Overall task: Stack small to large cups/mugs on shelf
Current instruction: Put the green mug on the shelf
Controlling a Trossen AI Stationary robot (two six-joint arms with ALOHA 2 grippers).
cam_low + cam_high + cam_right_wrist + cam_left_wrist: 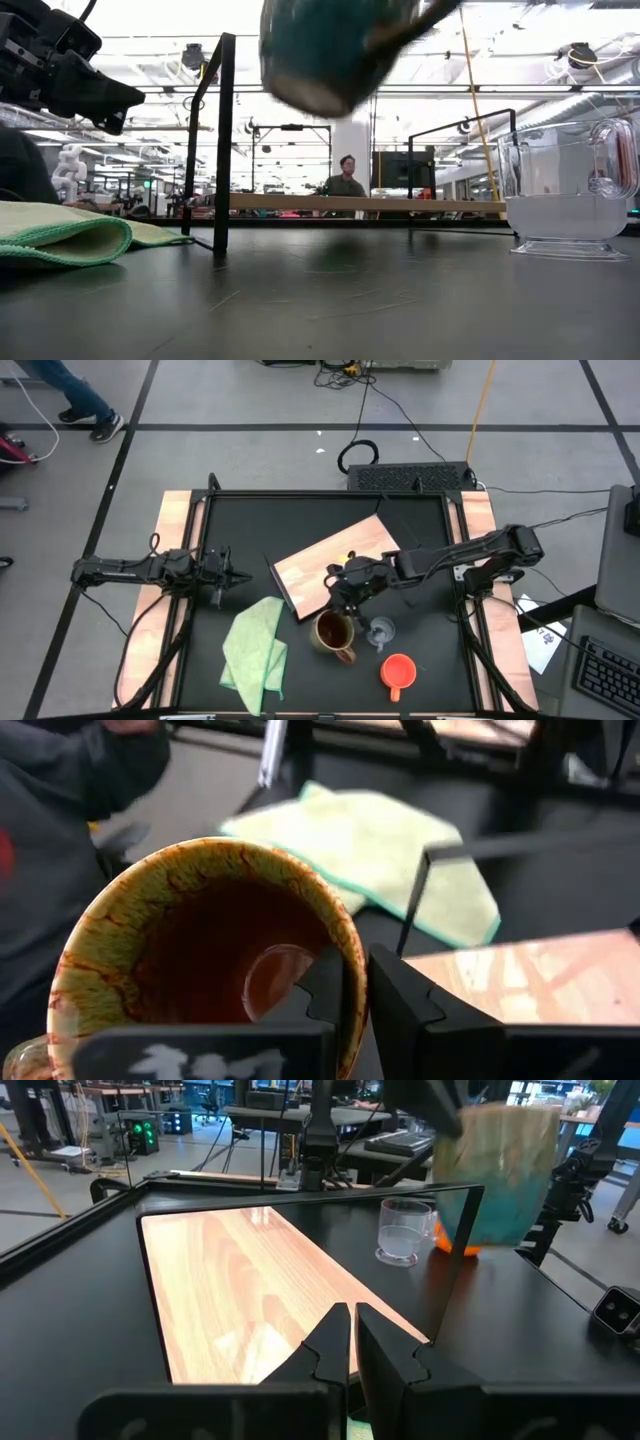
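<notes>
My right claw [355, 985] clenches the empty brown mug's [335, 632] rim, lifted off the table [420, 680] beside the shelf [335, 565], while my left claw [352, 1342] waits pinched shut at left.

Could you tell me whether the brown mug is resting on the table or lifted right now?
Lifted: the low view shows the brown mug above the table, and the right gripper pinches its rim.

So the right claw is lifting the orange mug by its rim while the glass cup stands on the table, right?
Not quite: it is the brown mug that the right claw pinches by the rim and holds off the table, as the right wrist and low views show. The orange mug sits untouched on the table. The glass cup does stand on the table.
</notes>
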